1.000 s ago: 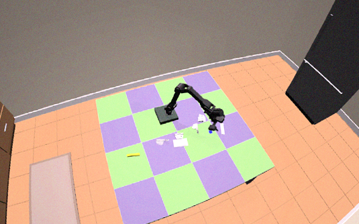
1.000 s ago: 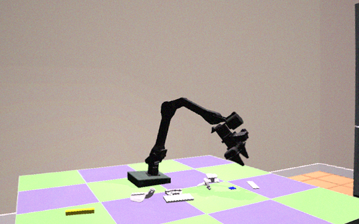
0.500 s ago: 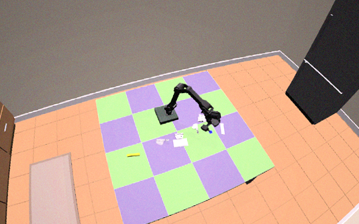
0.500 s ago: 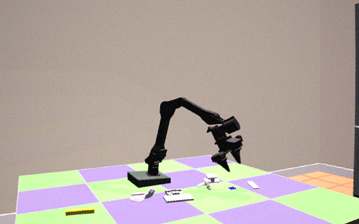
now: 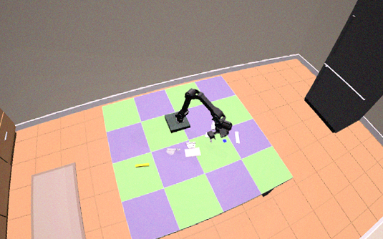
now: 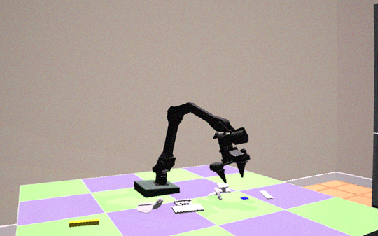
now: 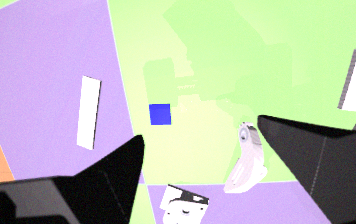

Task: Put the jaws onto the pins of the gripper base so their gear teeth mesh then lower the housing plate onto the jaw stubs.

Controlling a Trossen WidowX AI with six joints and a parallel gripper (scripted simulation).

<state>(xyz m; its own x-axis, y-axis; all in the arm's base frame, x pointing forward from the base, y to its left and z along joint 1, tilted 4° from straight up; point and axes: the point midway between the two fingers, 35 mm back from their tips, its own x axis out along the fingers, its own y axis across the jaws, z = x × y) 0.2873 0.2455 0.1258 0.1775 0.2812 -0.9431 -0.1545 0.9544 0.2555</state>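
Observation:
My gripper (image 5: 217, 138) (image 6: 234, 179) (image 7: 200, 130) is open and empty, pointing down above the table. A white jaw (image 6: 217, 193) (image 7: 251, 162) with a round hole at one end lies below, near the right finger in the wrist view. A white part with a dark edge and a hole (image 6: 223, 187) (image 7: 184, 214) lies at the bottom of the wrist view. Another pale jaw-like part (image 5: 171, 151) (image 6: 145, 208) lies farther left in the top and exterior views. A small white part (image 6: 183, 203) sits beside a flat ribbed white piece (image 5: 193, 152) (image 6: 188, 208). I cannot tell which parts are base and housing plate.
A blue square (image 5: 224, 140) (image 6: 244, 198) (image 7: 160, 114) and a white bar (image 5: 237, 137) (image 6: 266, 194) (image 7: 89, 112) lie right of the jaw in the top and exterior views. A yellow bar (image 5: 142, 165) (image 6: 84, 223) lies at the left. The arm's dark base (image 5: 178, 126) (image 6: 156, 190) stands behind the parts.

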